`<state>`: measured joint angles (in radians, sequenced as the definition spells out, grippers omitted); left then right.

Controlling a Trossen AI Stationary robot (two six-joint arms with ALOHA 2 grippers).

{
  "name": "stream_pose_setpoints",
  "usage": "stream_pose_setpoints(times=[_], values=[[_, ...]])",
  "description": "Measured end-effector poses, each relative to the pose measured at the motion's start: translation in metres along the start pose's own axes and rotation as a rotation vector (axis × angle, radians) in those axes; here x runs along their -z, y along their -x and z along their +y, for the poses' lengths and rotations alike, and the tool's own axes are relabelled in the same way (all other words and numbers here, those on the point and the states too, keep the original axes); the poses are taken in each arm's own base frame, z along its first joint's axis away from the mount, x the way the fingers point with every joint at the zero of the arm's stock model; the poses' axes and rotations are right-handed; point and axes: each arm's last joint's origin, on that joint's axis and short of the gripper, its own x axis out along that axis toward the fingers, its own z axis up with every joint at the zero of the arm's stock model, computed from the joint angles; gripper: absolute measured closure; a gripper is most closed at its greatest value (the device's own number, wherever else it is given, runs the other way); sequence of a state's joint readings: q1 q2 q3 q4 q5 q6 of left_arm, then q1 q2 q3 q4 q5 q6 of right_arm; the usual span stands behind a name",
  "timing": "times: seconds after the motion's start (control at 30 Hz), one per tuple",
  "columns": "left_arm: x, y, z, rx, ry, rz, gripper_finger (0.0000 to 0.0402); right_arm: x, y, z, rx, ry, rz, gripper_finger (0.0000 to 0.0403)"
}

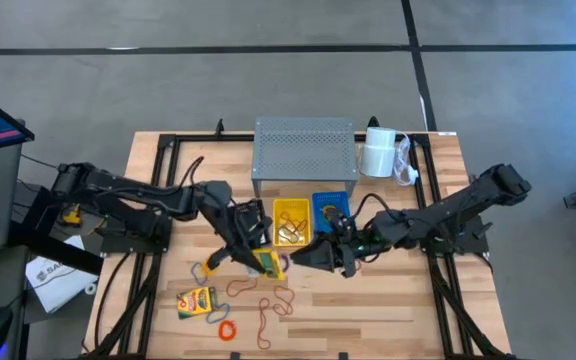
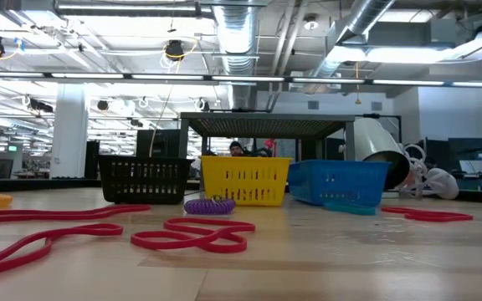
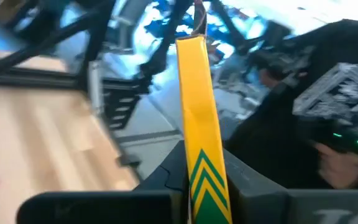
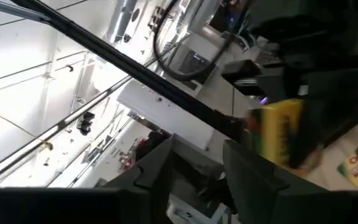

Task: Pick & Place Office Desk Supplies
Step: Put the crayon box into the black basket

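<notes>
Spanning most of the high view, a light wood-plank table [image 1: 388, 310] sits in a black frame on a grey floor crossed by dark lines. At its 12 o'clock edge stands a grey perforated riser [image 1: 304, 150], with a white roll [image 1: 379, 152] at about 1 o'clock. Just in front of the riser sit a yellow basket [image 1: 292, 221] and a blue basket [image 1: 330, 209]. The low view looks across the planks to a black basket [image 2: 145, 179] and an open hall with ceiling ducts and strip lights.

Near the table's centre the left gripper [image 1: 260, 258] is clenched on a crayon box [image 3: 199, 130], grasping one end of it between its fingers; in the left wrist view the box shows its narrow yellow edge, long axis running straight away from the claw, green chevrons at the held end. The right gripper [image 1: 320, 256] faces it from 3 o'clock, its fingers [image 4: 160, 168] parted and released, with the box just beyond them.

A second crayon box [image 1: 196, 300] lies flat toward 7 o'clock, long axis roughly along 8-to-2. Rubber-band loops [image 1: 268, 305] are scattered near the 6 o'clock edge, an orange loop [image 1: 228, 329] among them.
</notes>
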<state>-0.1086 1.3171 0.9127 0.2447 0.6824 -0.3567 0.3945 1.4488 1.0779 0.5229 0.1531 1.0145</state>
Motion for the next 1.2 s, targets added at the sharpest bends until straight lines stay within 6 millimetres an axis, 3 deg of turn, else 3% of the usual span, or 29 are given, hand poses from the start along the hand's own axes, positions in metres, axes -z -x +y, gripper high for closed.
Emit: stream_pose_setpoints(times=[0.23, 0.43, 0.67, 1.0, 1.2], values=[[0.027, 0.025, 0.026, -0.364, 0.180, 0.225, 0.0378, -0.008, 0.041, 0.027, 0.213, 0.104, -0.085, 0.0274], [0.050, 0.044, 0.048, -0.733, 0.441, 0.175, 0.0375, -0.009, 0.085, 0.053, 0.340, 0.162, -0.158, 0.0287], [0.082, 0.060, 0.054, -0.911, 0.690, -0.109, 0.0375, -0.005, 0.117, 0.069, 0.418, 0.192, -0.238, 0.0292], [0.123, 0.085, 0.022, -1.040, 0.907, -0.697, 0.0375, -0.009, 0.141, 0.080, 0.427, 0.200, -0.258, 0.0292], [0.125, 0.078, 0.007, -1.047, 0.946, -0.889, 0.0375, -0.019, 0.154, 0.081, 0.431, 0.202, -0.262, 0.0292]])
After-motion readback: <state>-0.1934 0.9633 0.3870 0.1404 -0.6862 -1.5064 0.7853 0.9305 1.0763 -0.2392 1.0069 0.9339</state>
